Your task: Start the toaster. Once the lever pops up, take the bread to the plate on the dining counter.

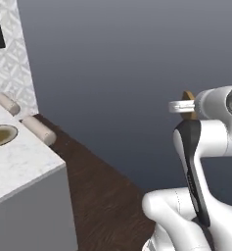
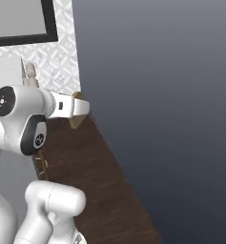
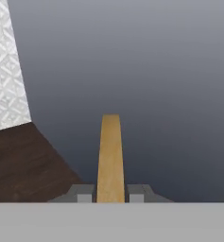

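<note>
Meanwhile the robot's gripper [image 3: 110, 194] is clamped tight on the slice of bread [image 3: 110, 156], held edge-on between the two fingertips [image 3: 83, 194] so its long side runs straight out ahead of the hand, toward a plain grey wall [image 3: 156, 71]. From the left base camera, the bread [image 1: 188, 96] peeks out as a tan sliver behind the white wrist, held high above the dark wood floor [image 1: 103, 191]. The plate [image 1: 0, 135] sits on the white marble dining counter [image 1: 19, 166], well off to the hand's left and lower than the bread, so the carry will likely need a swing or a drive that way before any lowering. Two pale cylinders [image 1: 39, 129] show near the plate; what they are is hard to tell. The plate is cut off by the picture's edge, and the arm hides most of the slice from both base cameras.
</note>
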